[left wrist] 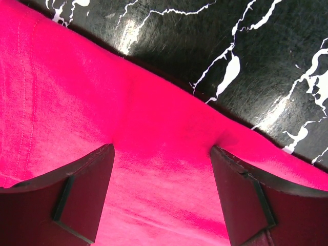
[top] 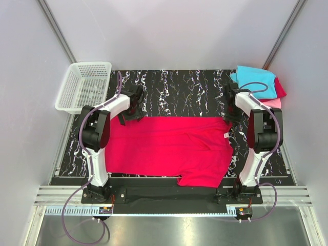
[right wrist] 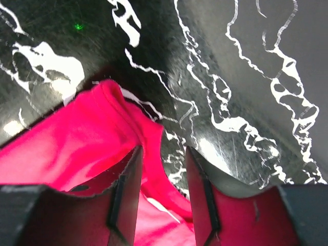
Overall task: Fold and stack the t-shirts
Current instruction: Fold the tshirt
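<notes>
Top external. One crimson t-shirt (top: pixel 169 148) lies spread flat on the black marbled mat (top: pixel 179 89), from centre down to the 6 o'clock edge. Its long axis runs 9 to 3 o'clock. The white neck label (top: pixel 226 135) sits at the 3 o'clock end, so the collar is on the right. One sleeve juts toward 6 o'clock.
Left gripper (top: pixel 130 107) is at the shirt's far-left corner, right gripper (top: pixel 229 110) at its far-right corner. Both are on the 12 o'clock edge, each arm nearest its own corner.
Count: four shirts. One is spread. Three are piled at 2 o'clock: cyan shirt (top: pixel 253 77) on top, dark red shirt (top: pixel 280 88) and pink shirt (top: pixel 274 103) showing beneath. One white mesh basket (top: pixel 92 63) stands at 10 o'clock, on the mat's far-left corner.

Left wrist. Left gripper (left wrist: pixel 161 200) has its jaws spread wide and nothing pinched. Crimson cloth lies directly below, and its edge runs diagonally against the mat at 1 o'clock.

Right wrist. Right gripper (right wrist: pixel 164 195) has its jaws partly apart, with mat visible through the gap. A raised fold of crimson cloth lies against the left finger, toward 10 o'clock. I see no cloth clamped.

Judgement: a fold of the far edge toward 6 o'clock looks next. Both grippers would need to close on that edge first.
</notes>
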You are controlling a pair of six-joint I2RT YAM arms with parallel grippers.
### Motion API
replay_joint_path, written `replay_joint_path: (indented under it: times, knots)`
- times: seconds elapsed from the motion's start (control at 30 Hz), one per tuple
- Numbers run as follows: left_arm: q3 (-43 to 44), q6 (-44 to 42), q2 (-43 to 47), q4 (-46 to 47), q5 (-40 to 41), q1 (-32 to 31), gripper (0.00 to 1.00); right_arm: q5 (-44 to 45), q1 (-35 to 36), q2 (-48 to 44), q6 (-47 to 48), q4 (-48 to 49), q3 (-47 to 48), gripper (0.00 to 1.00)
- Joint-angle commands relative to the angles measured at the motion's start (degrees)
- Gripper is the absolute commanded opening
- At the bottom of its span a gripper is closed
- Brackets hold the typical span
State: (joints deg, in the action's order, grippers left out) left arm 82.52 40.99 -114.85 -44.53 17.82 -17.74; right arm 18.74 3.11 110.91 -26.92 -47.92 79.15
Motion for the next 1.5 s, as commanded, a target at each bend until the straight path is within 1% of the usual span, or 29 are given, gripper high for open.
replay_joint_path:
  times: [0.0,0.13,0.33,0.43,0.57,0.63,0.73,0.87,1.0,1.27,1.47]
  knots:
    - [0.71,-0.39,2.43,-0.55,1.86,0.33,0.8,1.04,0.58,-6.84,-1.03,0.29,0.03,0.46]
    - [0.19,-0.74,4.01,-0.55,0.46,0.16,0.8,-2.3,2.15,-9.57,-0.42,0.37,-0.14,0.42]
    - [-2.36,-1.79,6.21,-0.47,0.46,-0.89,0.8,-7.84,10.06,-11.33,0.02,0.63,-1.98,0.41]
    - [-3.68,-1.62,6.3,-0.29,0.81,-1.33,0.8,-8.9,13.05,-10.72,-1.29,2.3,-5.32,0.41]
    - [-4.3,-1.79,5.16,-0.2,0.19,-1.69,0.8,-10.39,13.85,-9.84,-2.17,5.11,-9.8,0.39]
    - [-4.65,-1.88,4.55,-0.03,-0.07,-1.86,0.8,-9.78,14.11,-10.45,-2.44,5.91,-12.09,0.39]
    - [-4.91,-1.62,3.84,0.06,-0.51,-2.04,0.8,-9.78,14.11,-11.42,-2.44,7.14,-14.38,0.41]
    - [-4.39,-1.35,1.83,-0.03,0.28,-2.48,0.8,-10.13,14.2,-10.11,-2.44,7.67,-14.91,0.48]
    - [-2.29,-1.53,-0.54,-0.73,1.07,-2.57,0.8,-11.62,14.2,-7.74,-1.92,8.46,-12.98,0.53]
    - [5.62,-1.88,-6.09,-4.6,0.72,-2.48,0.82,-13.56,14.11,0.61,-0.42,6.97,-5.07,0.54]
    - [12.12,-2.32,-10.48,-6.79,0.19,-1.43,0.83,-11.18,13.15,5.88,1.6,4.25,2.05,0.56]
